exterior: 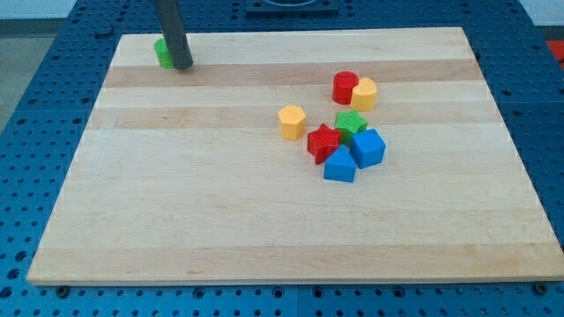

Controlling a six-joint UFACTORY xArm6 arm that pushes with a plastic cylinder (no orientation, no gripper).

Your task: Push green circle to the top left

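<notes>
The green circle point(162, 53) sits near the board's top left corner, partly hidden behind the dark rod. My tip point(181, 65) rests on the board right against the green circle's right side. The other blocks lie in a cluster right of centre, far from the tip.
A red cylinder point(344, 87) touches a yellow block point(364, 93). A yellow hexagon point(292, 121) stands left of a red star point(323, 142), a green star point(351, 124), a blue cube point(368, 148) and a blue triangle block point(339, 165). The wooden board point(220, 229) lies on a blue perforated table.
</notes>
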